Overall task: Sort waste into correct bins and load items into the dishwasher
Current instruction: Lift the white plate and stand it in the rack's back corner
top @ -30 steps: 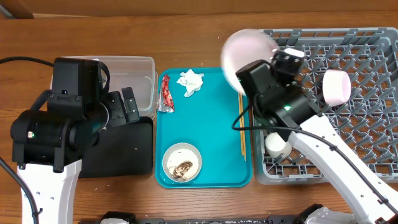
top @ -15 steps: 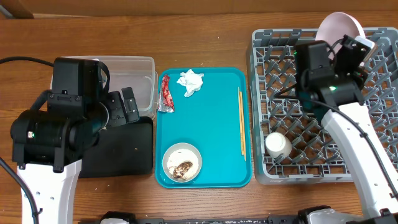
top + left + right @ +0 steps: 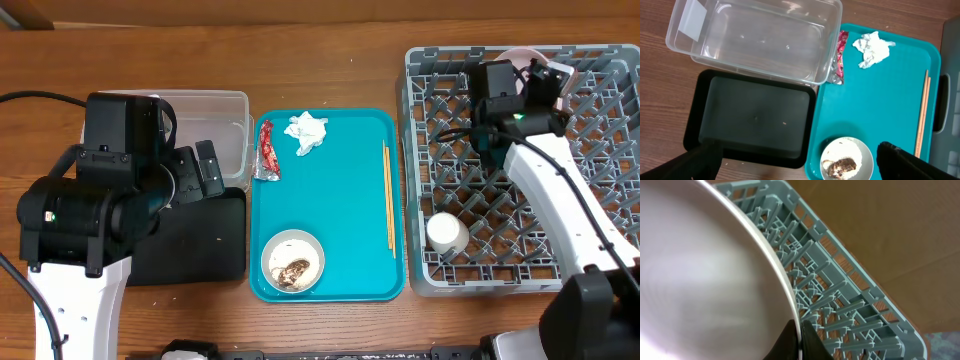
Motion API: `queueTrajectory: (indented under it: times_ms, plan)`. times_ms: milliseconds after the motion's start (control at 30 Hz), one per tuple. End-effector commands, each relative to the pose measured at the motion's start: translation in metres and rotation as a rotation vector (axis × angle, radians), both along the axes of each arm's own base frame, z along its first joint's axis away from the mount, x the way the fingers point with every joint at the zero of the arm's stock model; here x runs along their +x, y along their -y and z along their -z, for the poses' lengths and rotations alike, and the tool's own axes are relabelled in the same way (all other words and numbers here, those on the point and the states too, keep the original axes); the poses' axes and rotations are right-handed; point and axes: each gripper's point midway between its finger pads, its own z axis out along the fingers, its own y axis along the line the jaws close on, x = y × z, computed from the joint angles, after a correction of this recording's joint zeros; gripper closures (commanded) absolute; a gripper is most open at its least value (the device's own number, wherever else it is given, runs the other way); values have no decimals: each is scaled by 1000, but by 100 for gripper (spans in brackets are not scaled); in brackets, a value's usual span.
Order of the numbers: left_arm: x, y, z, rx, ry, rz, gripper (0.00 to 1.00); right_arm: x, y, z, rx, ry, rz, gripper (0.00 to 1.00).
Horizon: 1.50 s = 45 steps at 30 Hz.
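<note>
My right gripper (image 3: 540,75) is shut on the rim of the round pale plate (image 3: 518,57), held on edge among the pegs at the back of the grey dish rack (image 3: 590,210). In the right wrist view the plate (image 3: 705,270) fills the left, the fingers (image 3: 800,340) pinch its rim and the rack (image 3: 840,295) lies behind. A white cup (image 3: 445,233) lies in the rack. My left gripper (image 3: 205,170) is open and empty over the clear tub (image 3: 215,125) and black tray (image 3: 200,240). Its fingers (image 3: 800,165) are to the left of the white bowl (image 3: 846,159). The pink bowl is hidden.
The teal tray (image 3: 350,200) holds the red wrapper (image 3: 266,150), white tissue (image 3: 306,131), chopsticks (image 3: 388,195) and the white bowl with food scraps (image 3: 292,262). The left wrist view shows the tub (image 3: 755,37), black tray (image 3: 755,115), wrapper (image 3: 840,55), tissue (image 3: 872,48) and chopsticks (image 3: 922,115).
My right arm carried the plate from the teal tray's right edge over to the rack's back and lowered it among the pegs. The left arm has not moved.
</note>
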Motion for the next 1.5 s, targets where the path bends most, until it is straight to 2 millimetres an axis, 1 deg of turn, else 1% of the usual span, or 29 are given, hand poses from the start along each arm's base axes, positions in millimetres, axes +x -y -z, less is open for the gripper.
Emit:
queueTrajectory:
  times_ms: [0, 67, 200, 367, 500, 633, 833, 900, 1000, 1067, 1133, 1167, 1200, 1233, 1267, 1300, 1333, 1400, 1467]
  plan:
    - [1, -3, -3, 0, 10, -23, 0, 5, 5, -12, -40, 39, 23, 96]
    - [1, -3, -3, 0, 10, -23, 0, 6, 7, -19, -57, 68, 34, 96]
    - [1, -3, -3, 0, 10, -23, 0, 11, 12, -38, -121, 157, 75, 96]
    - [1, -3, -3, 0, 10, -23, 0, 26, 9, -46, -129, 165, 22, 96]
    - [1, -3, -3, 0, 10, -23, 0, 31, 8, -48, -129, 172, 6, 96]
    - [1, -3, -3, 0, 10, -23, 0, 33, 14, -40, -105, 157, 7, 96]
    - [1, -3, -3, 0, 10, -23, 0, 39, 28, -11, -106, 16, -22, 96]
    - [1, -3, -3, 0, 10, -23, 0, 41, 27, -4, -101, -1, -29, 96]
    - [1, -3, -3, 0, 10, -23, 0, 45, 18, 2, -71, -5, -65, 96]
    - [1, -3, -3, 0, 10, -23, 0, 46, 13, 1, -77, -7, -75, 96]
    - [1, -3, -3, 0, 10, -23, 0, 45, 13, -1, -93, -9, -69, 95]
    - [1, -3, -3, 0, 10, -23, 0, 45, 14, -2, -98, -8, -65, 89]
    - [1, -3, -3, 0, 10, -23, 0, 45, 14, -2, -98, -8, -65, 77]
    - [1, -3, -3, 0, 10, -23, 0, 44, 14, -2, -98, -8, -65, 59]
    - [1, -3, -3, 0, 10, -23, 0, 44, 14, -4, -97, -3, -64, 45]
    - [1, -3, -3, 0, 10, -23, 0, 44, 14, -6, -97, 2, -65, 37]
    - [1, -3, -3, 0, 10, -23, 0, 43, 14, -10, -96, 13, -65, 34]
    - [1, -3, -3, 0, 10, -23, 0, 41, 13, -19, -94, 39, -66, 33]
    - [1, -3, -3, 0, 10, -23, 0, 38, 11, -33, -90, 78, -69, 33]
